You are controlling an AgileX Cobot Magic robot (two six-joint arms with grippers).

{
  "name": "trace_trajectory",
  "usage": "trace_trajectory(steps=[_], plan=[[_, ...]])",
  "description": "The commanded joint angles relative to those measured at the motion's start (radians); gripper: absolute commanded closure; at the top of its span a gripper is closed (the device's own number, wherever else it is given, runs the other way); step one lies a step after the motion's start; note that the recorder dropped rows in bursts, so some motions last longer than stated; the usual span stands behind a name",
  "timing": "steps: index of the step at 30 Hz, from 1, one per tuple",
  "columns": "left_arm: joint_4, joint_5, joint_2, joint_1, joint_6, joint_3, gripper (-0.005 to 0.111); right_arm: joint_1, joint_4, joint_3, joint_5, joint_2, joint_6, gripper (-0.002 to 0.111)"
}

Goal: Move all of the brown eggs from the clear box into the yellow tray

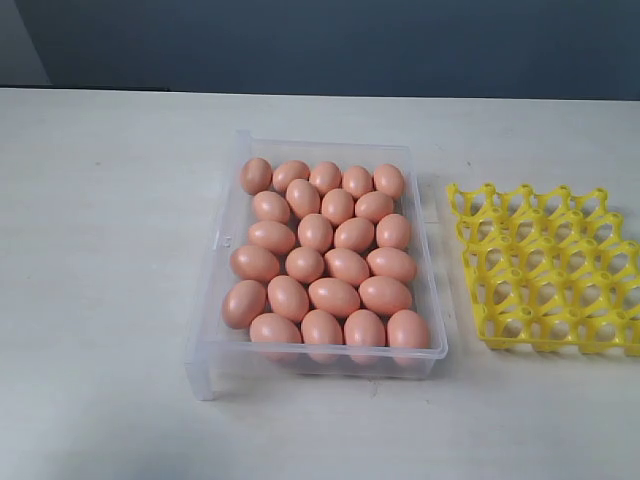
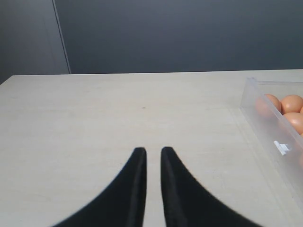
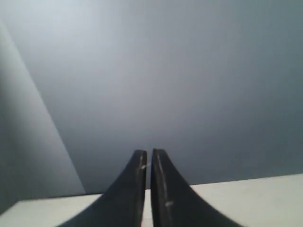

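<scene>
Left gripper [image 2: 153, 150] and right gripper [image 3: 148, 152] are hanging closed and empty, clear box [image 2: 266, 124] of brown eggs [image 2: 292, 103] sitting ahead of, off beside, the left fingers [image 2: 135, 189].

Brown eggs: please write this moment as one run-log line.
brown eggs: all in clear box | yellow tray: no eggs | jaws: both empty

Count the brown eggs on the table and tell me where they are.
25 brown eggs, all packed in one layer inside the clear box; none in the yellow tray. They lie crowded and touching, so the count may be slightly off.
</scene>
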Motion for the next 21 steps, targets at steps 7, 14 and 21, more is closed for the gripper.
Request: trace_trajectory(steps=[7, 14, 21], plan=[[0.002, 0.001, 0.001, 0.000, -0.001, 0.005, 0.095, 0.011, -0.252, -0.646, 0.389, 0.869, -0.075, 0.100], [0.004, -0.001, 0.001, 0.000, -0.001, 0.005, 0.095, 0.159, -0.445, -0.967, 0.238, 1.222, 0.144, 0.100], [0.004, -0.003, 0.001, 0.000, -0.001, 0.005, 0.095, 0.223, -0.659, -1.033, 0.012, 1.299, 0.143, 0.100]])
